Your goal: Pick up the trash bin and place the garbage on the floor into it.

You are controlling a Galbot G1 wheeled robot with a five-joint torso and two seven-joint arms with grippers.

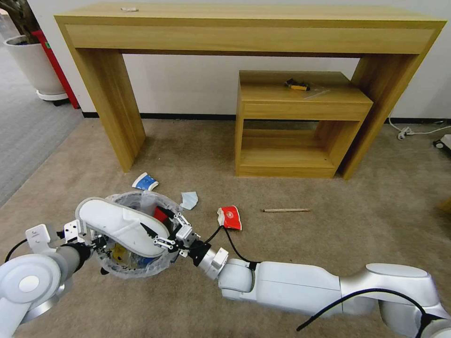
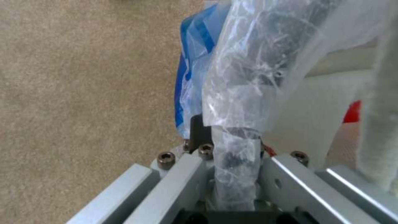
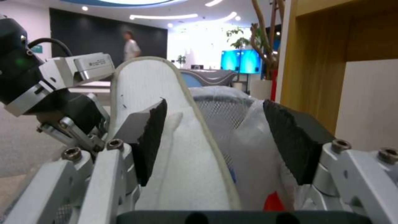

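Right tool [image 1: 165, 233] spread at slipper [image 1: 123, 227] edge; left tool [image 1: 96, 244] pinching trash bin [image 1: 136, 270] rim.

The left gripper's [image 2: 232, 174] silver metal linkages, studded with dark hex bolts, fill the near part of the frame, and their jaws are closed on the rim of the small round black trash bin [image 2: 269, 49], pinching it through the crinkled translucent white plastic bag [image 2: 236, 102] that wraps over the edge. The bag bunches down into the gap between the finger plates. Just beside the bag, a blue-and-white crumpled paper cup [image 2: 188, 71] shows against the beige short-pile carpet floor [image 2: 83, 93]. On the other side of the bag lies a broad white surface with a small red patch [image 2: 352, 112] at its edge; what they belong to cannot be told.
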